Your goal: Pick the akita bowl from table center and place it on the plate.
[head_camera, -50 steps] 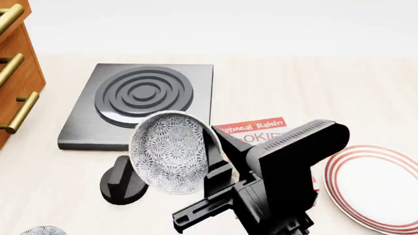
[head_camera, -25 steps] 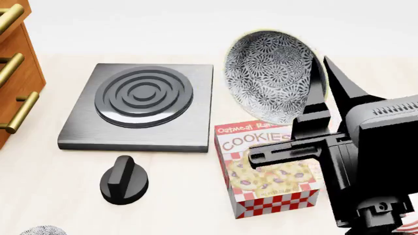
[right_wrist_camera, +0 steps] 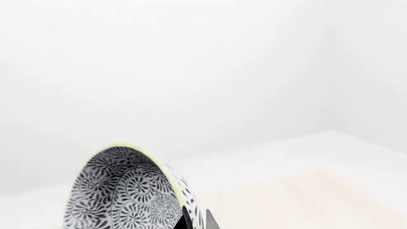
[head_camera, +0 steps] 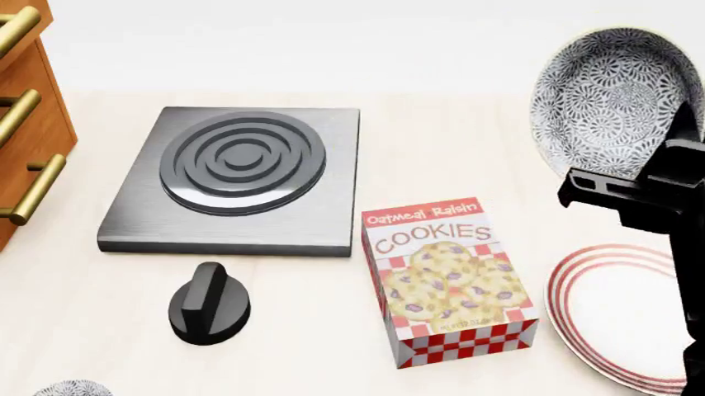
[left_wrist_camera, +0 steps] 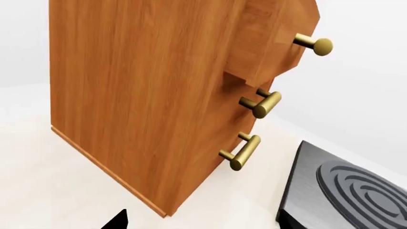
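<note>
1. Nearest the robot, at about 4 o'clock in the head view, lies the plate [head_camera: 628,318], white with red rings; its face is bare, so the placing is not yet done.
2. Above it, at about 3 o'clock, the right gripper [head_camera: 674,144] holds the akita bowl [head_camera: 617,99] aloft. A dark finger [right_wrist_camera: 190,220] shows clamped on the bowl's rim in the right wrist view, so the jaws are pinching the bowl.
3. The bowl is tipped on its side, its patterned inside facing the head camera, well off the table [head_camera: 286,330]. It hangs beyond the plate's far edge rather than squarely over it, as far as the head view shows.
4. Judgement: the pick is complete and the carry is mostly done. What is left is to bring the bowl over the plate's middle, level it, lower it and release.
5. At about 5 o'clock stands the cookie box [head_camera: 451,280], close beside the plate's left edge; a low approach could clip it.
6. At about 7 o'clock a second speckled bowl [head_camera: 72,388] peeps in at the frame's edge, untouched, with a black knob [head_camera: 210,309] a little beyond it.
7. Farther off, at 10 o'clock, sit the burner plate [head_camera: 237,177] and the wooden drawer cabinet [left_wrist_camera: 152,95].
8. The left gripper's fingertips both show, wide apart, at the bottom of the left wrist view, so it is open.
</note>
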